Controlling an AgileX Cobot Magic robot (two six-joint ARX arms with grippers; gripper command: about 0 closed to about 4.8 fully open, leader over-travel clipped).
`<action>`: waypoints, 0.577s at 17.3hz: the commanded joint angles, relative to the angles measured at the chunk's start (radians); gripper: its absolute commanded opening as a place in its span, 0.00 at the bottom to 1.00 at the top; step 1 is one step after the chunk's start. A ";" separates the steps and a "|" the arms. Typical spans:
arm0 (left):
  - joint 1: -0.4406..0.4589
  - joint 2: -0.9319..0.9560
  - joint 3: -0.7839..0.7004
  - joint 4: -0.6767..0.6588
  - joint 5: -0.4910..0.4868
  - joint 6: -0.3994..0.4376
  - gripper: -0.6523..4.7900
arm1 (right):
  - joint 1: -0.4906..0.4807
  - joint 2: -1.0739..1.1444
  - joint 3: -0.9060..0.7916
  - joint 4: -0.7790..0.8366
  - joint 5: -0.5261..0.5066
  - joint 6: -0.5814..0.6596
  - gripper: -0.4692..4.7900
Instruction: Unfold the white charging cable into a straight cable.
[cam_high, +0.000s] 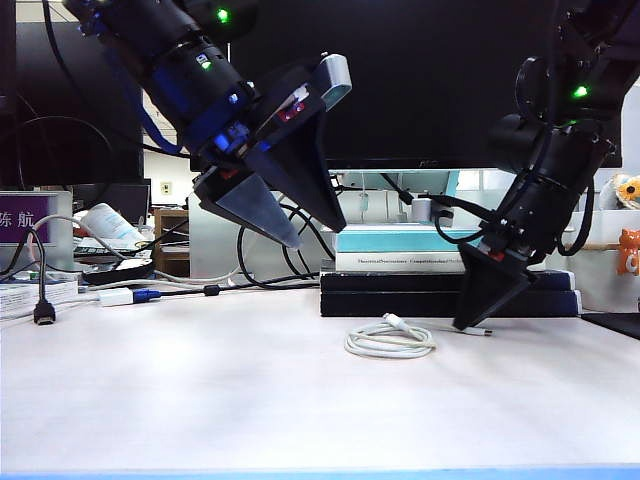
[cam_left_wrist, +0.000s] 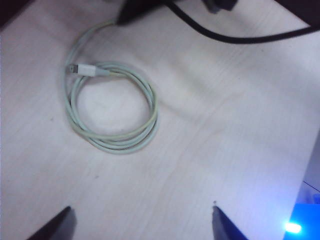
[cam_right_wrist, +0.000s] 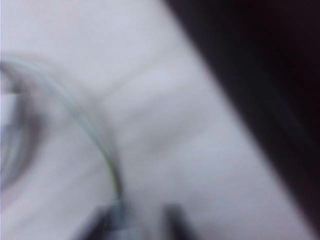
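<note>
My white charging cable (cam_high: 390, 340) lies coiled on the surface (cam_high: 200, 390); my left tool (cam_high: 290, 215) hangs open above, my right tool (cam_high: 470, 325), grip unclear, at its trailing end.

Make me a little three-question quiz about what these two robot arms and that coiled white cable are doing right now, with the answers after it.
1. True or false: the white charging cable already lies in a straight line.
2. Which gripper is down at the table beside the coil: (A) the left gripper or (B) the right gripper?
3. Fill in: one free plug of the cable rests across the top of the ____.

Key
1. False: it lies coiled in loops.
2. B. Its tips are at the cable's outer end, while the left gripper hangs open above the table.
3. Coil.
</note>
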 joint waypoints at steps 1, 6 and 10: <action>-0.001 -0.003 0.003 0.013 0.006 -0.004 0.79 | 0.004 0.016 -0.011 -0.055 0.051 0.008 0.27; -0.001 -0.003 0.003 0.013 0.006 -0.019 0.79 | 0.004 0.016 -0.011 -0.051 0.052 0.056 0.08; 0.000 -0.003 0.003 0.021 -0.018 -0.032 0.79 | 0.004 -0.024 0.010 -0.048 0.021 0.130 0.08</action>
